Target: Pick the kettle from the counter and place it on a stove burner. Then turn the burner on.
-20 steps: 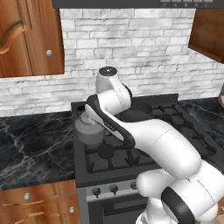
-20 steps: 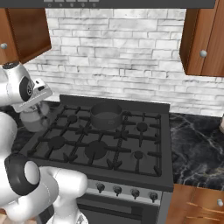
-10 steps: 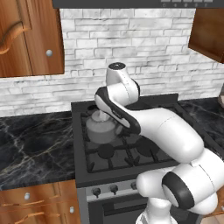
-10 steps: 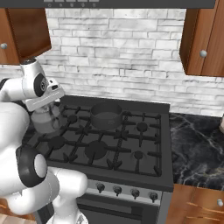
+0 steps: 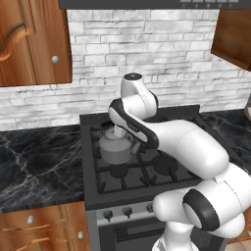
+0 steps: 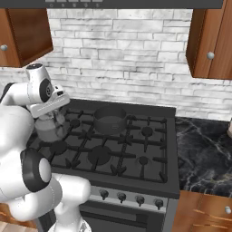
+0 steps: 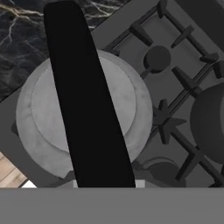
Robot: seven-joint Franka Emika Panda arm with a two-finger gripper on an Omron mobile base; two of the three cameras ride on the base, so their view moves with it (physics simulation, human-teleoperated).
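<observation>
Hand view looks straight down on the kettle (image 7: pixel 83 118), its black arched handle crossing the lid, with stove grates to its right and the black marble counter (image 7: pixel 26 26) off at the top left. So the pickup looks done: the kettle's off the counter and hangs over the left side of the stove (image 5: pixel 147 171), carried by the gripper (image 5: pixel 119 131), which seems clamped on the handle. Left base view can't settle whether it's touching the grate yet, probably just above a left stove burner (image 6: pixel 59 146). What's left, I'd say: lower it, let go, then turn a front knob (image 6: pixel 103 194). The dark pot (image 6: pixel 110 118) sits on a rear burner.
</observation>
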